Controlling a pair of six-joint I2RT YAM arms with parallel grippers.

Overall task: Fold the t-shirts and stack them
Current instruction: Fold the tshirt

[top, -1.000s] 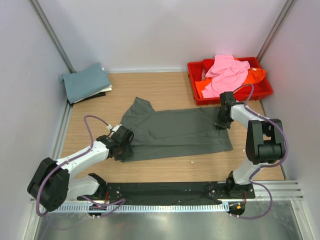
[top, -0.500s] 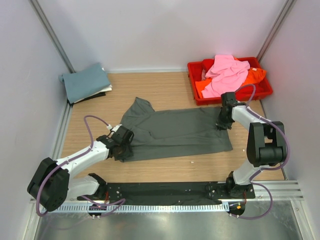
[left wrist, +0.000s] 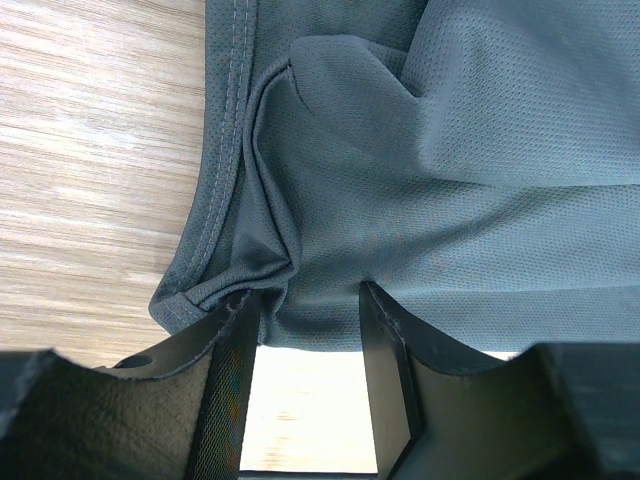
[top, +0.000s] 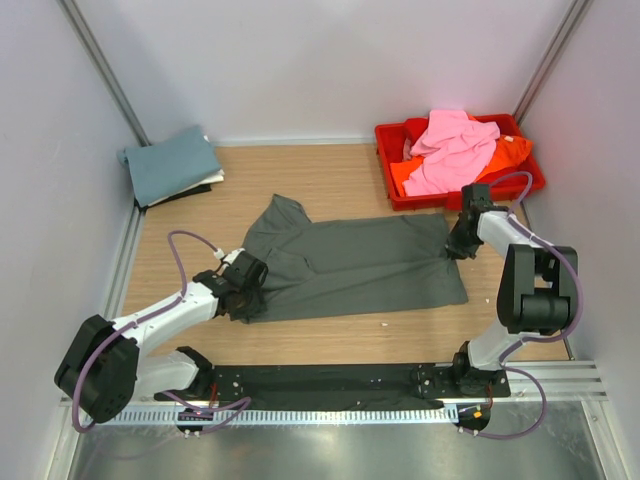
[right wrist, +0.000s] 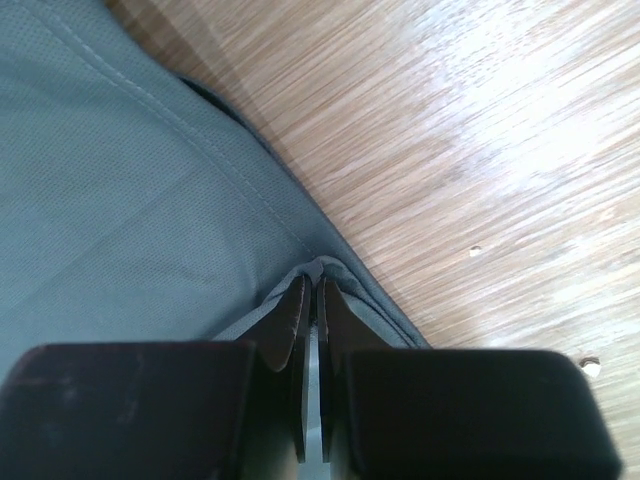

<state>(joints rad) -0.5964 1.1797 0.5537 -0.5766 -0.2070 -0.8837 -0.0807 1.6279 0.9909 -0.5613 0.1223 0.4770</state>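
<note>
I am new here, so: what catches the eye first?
A dark grey t-shirt lies spread on the table, the right end effector pinching its right edge and the left end effector open at its left edge. A red tray at far right holds a pink t-shirt and an orange t-shirt.

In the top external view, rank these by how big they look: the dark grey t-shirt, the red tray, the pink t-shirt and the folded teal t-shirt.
1. dark grey t-shirt, spread flat
2. red tray
3. pink t-shirt and folded teal t-shirt: they look about alike, so I have not ranked them
</note>
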